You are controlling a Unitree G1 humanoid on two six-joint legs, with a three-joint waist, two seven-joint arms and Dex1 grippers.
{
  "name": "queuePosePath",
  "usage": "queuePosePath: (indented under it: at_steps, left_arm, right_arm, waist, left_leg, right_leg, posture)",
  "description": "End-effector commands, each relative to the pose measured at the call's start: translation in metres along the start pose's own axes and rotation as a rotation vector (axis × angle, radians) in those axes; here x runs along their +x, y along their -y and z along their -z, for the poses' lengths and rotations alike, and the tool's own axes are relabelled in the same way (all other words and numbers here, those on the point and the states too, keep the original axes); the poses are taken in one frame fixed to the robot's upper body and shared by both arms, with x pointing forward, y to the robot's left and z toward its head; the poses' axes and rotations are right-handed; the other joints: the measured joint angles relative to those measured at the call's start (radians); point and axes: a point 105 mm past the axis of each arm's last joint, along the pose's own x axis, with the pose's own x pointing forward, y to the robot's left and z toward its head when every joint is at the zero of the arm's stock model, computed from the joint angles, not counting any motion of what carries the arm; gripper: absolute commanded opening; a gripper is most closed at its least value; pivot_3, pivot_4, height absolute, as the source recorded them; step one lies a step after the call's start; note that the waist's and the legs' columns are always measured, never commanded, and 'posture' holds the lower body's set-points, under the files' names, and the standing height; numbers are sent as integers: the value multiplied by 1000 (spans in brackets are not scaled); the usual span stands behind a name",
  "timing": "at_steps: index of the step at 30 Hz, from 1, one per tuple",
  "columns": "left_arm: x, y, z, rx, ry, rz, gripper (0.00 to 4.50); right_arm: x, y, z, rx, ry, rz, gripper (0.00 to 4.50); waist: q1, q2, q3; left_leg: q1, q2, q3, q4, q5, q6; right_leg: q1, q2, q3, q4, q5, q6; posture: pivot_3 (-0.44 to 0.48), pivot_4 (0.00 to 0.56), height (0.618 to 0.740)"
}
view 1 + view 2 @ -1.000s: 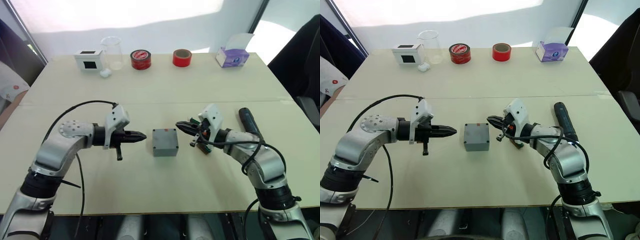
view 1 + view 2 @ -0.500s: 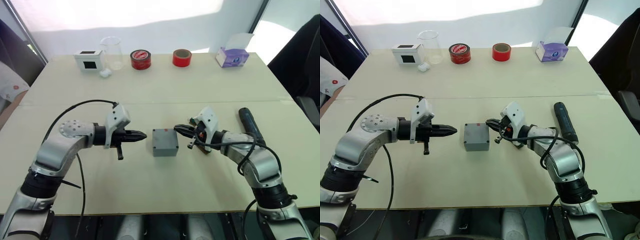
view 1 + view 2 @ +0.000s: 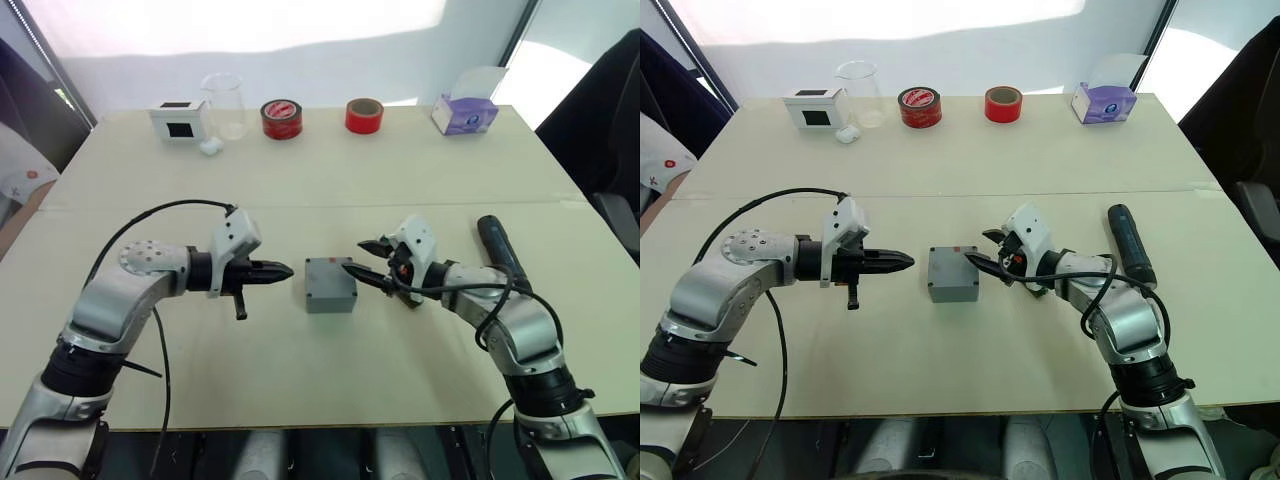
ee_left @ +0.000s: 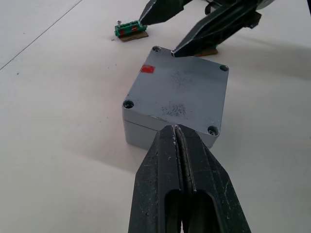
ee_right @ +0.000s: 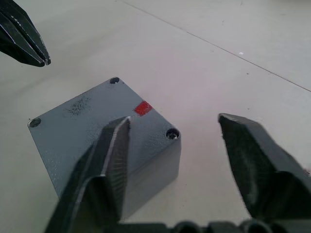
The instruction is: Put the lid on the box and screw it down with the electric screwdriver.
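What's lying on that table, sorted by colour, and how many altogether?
Gray: 1, the box with its lid on
Black: 1, electric screwdriver
Red: 2, tape rolls
White: 2, small box and small piece by the beaker
Clear: 1, beaker
Purple: 1, tissue box
Green: 2, small parts
Total: 10

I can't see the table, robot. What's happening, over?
Left gripper shut, beside the box. Right gripper open at its corner. Lid on. Electric screwdriver untouched. Nothing in the way.

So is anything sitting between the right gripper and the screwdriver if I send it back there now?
Nothing visible blocks it. The electric screwdriver lies on bare table on the outer side of the right arm. The open right gripper is over the box, and a small green part sits under that gripper's wrist.
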Motion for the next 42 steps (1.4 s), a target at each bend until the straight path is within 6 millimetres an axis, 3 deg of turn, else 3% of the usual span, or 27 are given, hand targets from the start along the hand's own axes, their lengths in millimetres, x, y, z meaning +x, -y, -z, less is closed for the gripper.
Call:
queuePosePath:
  at_steps: [1, 3, 7, 13, 16, 21, 28, 39, 42]
  left_arm:
    - [1, 3, -14, 46, 35, 15, 0]
    - [1, 3, -17, 50, 45, 19, 0]
    - [2, 10, -42, 85, 128, 83, 0]
    - [13, 31, -50, 171, 128, 203, 0]
    - [17, 38, -48, 208, 115, 239, 0]
    - [21, 40, -47, 223, 114, 249, 0]
    - [19, 40, -40, 201, 107, 216, 0]
    - [15, 41, -35, 161, 103, 164, 0]
    - [14, 40, -34, 156, 100, 155, 0]
  right_arm:
    - [-10, 9, -20, -18, 47, 35, 4493]
    - [-18, 17, -28, 32, 74, 67, 4493]
    - [-80, 71, -48, 127, -28, 281, 4493]
    - [-151, 111, -36, 273, -361, 456, 4493]
    - [-171, 114, -20, 353, -523, 457, 4493]
    - [-178, 120, 8, 445, -664, 431, 4493]
    - [-169, 143, 37, 462, -746, 429, 4493]
    - [-158, 159, 61, 440, -864, 384, 4493]
    - [-158, 157, 62, 425, -895, 325, 3652]
  waist:
    - [1, 0, 0]
    - [1, 0, 0]
    - [7, 0, 1]
    - [-2, 0, 1]
    - [-10, 1, 1]
    - [-22, 1, 1]
    - [-22, 1, 1]
    - [-22, 1, 1]
    - [-21, 1, 1]
  left_leg:
    - [0, 0, 0, 0, 0, 0]
    - [0, 0, 0, 0, 0, 0]
    - [0, 0, 0, 0, 0, 0]
    - [0, 0, 0, -1, -1, 1]
    - [0, 1, 3, -1, -1, 1]
    - [0, 1, 3, -1, -1, 1]
    - [0, 1, 3, -1, -1, 1]
    - [0, 0, 3, 0, 0, 1]
    - [0, 0, 3, 0, 0, 0]
  right_leg:
    - [0, 0, 0, 0, 0, 0]
    - [0, 0, 0, 0, 0, 0]
    - [0, -1, 0, 0, 0, 0]
    - [1, -1, 0, -2, 0, 0]
    - [0, 0, 1, -2, 0, 0]
    - [-1, 0, 1, -2, 0, -1]
    - [-1, 0, 1, -2, 0, -1]
    - [-1, 0, 1, -2, 0, 0]
    - [0, 0, 1, -2, 0, 0]
  posture:
    - [0, 150, 740]
    - [0, 150, 740]
    - [0, 150, 740]
    - [0, 150, 740]
    - [0, 150, 740]
    - [0, 150, 740]
    - [0, 150, 740]
    - [0, 150, 740]
    - [0, 150, 740]
